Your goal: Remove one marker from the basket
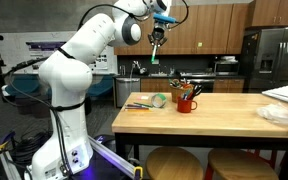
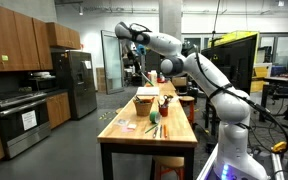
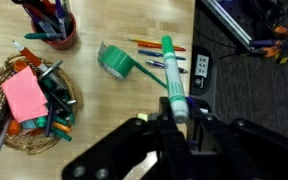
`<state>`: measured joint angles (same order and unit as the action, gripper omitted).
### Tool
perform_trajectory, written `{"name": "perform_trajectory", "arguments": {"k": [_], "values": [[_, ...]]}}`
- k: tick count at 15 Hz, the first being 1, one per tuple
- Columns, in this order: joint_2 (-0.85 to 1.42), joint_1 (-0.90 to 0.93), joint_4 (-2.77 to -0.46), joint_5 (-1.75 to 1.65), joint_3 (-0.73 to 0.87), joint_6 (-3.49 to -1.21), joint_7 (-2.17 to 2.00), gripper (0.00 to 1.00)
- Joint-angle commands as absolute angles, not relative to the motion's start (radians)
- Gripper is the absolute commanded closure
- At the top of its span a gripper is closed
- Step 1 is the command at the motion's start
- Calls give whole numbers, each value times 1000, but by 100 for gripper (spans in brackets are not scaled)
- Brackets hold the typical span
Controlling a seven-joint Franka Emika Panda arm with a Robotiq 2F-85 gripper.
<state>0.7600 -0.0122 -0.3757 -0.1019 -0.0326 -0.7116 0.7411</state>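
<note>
My gripper [image 3: 179, 120] is shut on a slim green marker [image 3: 171, 70], which sticks out past the jaws. In an exterior view the gripper [image 1: 156, 38] is high above the table with the marker [image 1: 154, 56] hanging below it. The red mug [image 3: 52, 30] stands on the table at the top left of the wrist view with several markers and pens in it. It also shows in an exterior view [image 1: 187, 102], below and to the right of the gripper. The gripper is well clear of it.
A pale green tape roll [image 3: 116, 63] and loose pens [image 3: 154, 46] lie on the wooden table [image 1: 224, 115]. A wicker tray [image 3: 2, 90] holds pink notes and more pens. A small black device [image 3: 201, 67] lies at the table edge. Stools stand below the table.
</note>
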Motion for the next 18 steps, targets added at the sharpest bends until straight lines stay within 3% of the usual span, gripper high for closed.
{"name": "perform_trajectory", "arguments": {"k": [1, 18], "values": [[779, -18, -355, -64, -45, -651, 692, 95], [852, -77, -318, -140, -39, -386, 850, 95]]}}
